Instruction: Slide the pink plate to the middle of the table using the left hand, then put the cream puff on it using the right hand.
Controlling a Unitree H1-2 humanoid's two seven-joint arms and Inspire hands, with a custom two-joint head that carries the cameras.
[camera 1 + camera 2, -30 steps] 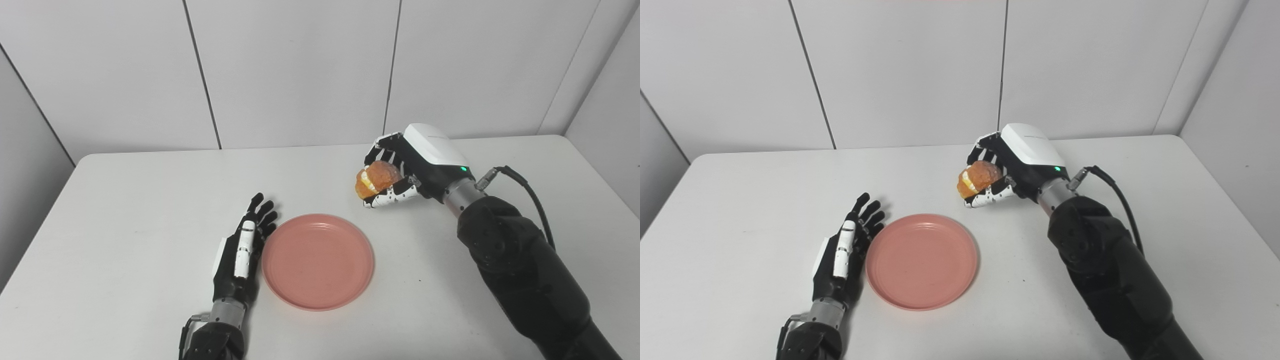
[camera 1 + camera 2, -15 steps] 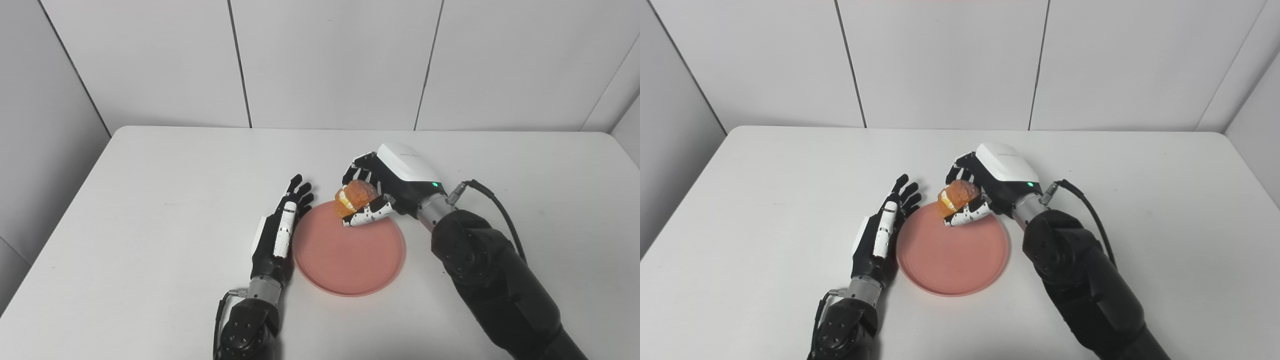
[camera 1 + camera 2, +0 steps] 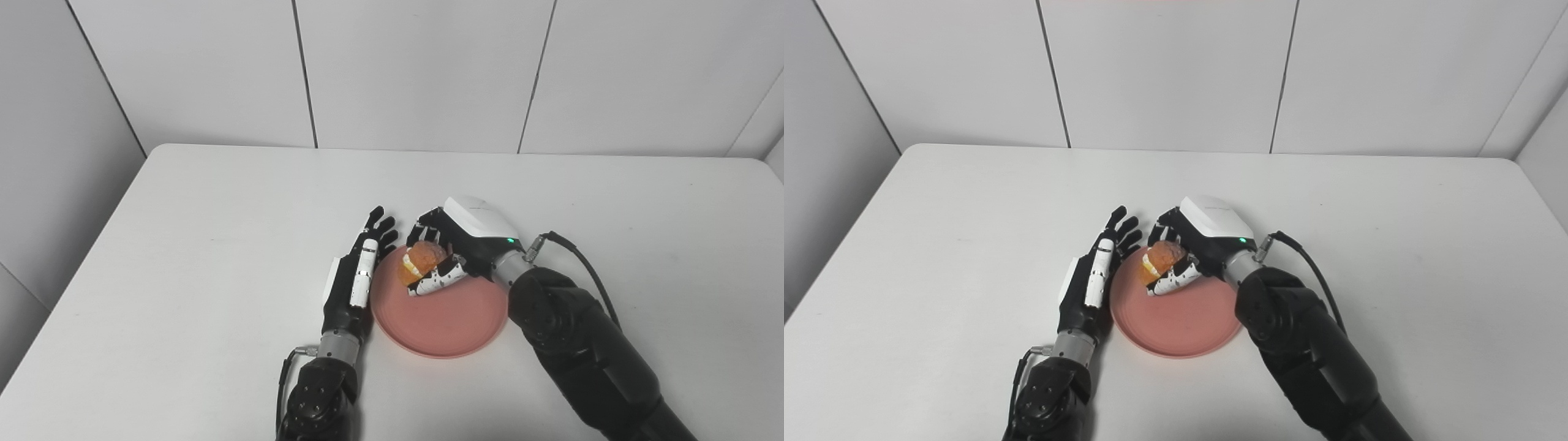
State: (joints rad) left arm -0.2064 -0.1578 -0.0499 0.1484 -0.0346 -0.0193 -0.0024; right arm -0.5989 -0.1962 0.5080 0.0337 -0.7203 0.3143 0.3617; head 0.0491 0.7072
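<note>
While my right hand [image 3: 456, 254] grips one cream puff [image 3: 419, 263], golden-brown with a pale cream seam, over the far-left part of one pink plate [image 3: 450, 321], my left hand [image 3: 355, 282] stands on edge, fingers straight, against its left rim on the white table [image 3: 184, 245].

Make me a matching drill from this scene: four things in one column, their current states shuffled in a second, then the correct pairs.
Things:
1. left robot hand
2. right robot hand
3. puff
4. plate

States:
A. held over the plate's far part
B. flat on the table, pink
C. fingers straight, beside the plate's left rim
D. closed around the puff

Pairs: 1-C, 2-D, 3-A, 4-B
</note>
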